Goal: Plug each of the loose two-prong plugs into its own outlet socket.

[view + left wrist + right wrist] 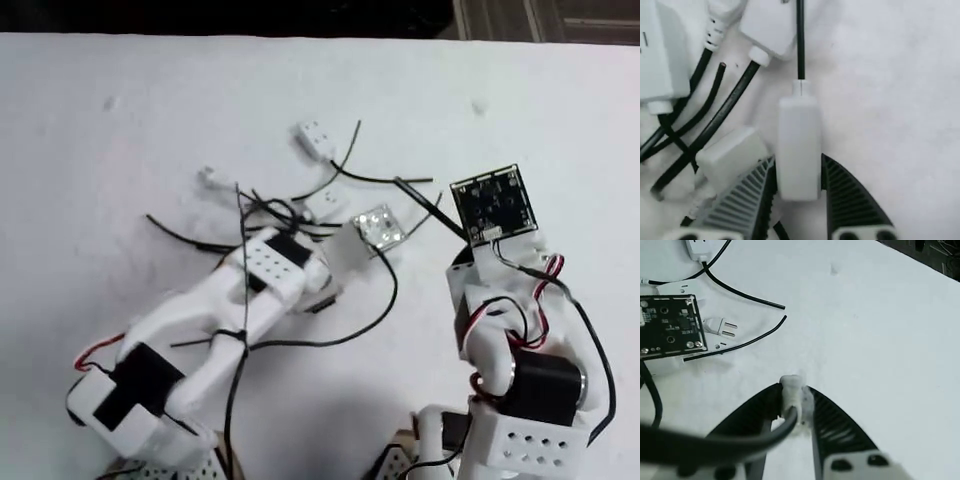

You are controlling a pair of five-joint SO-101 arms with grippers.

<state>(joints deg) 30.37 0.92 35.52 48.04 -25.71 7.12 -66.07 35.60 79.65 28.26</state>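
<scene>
My left gripper [798, 165] is shut on a white oblong socket block [799, 130], which lies on the table with its black cable [800, 40] leading away. Beside it lie another white block [730, 152] and a white plug [767, 25]. My right gripper [794, 392] is shut on a small white plug [791, 390] just above the table, with its black cable [715, 442] trailing back. A loose two-prong plug [720, 327] lies by the left arm's camera board [670, 327]. In the high view a white socket [315, 140] lies at the far side of the cluster.
Tangled black cables [270, 210] and white pieces [325, 205] crowd the table's middle, with one small plug [213, 178] off to the left. The left arm [200, 330] and right arm [510, 330] take up the near side. Bare white table [560, 110] lies far right.
</scene>
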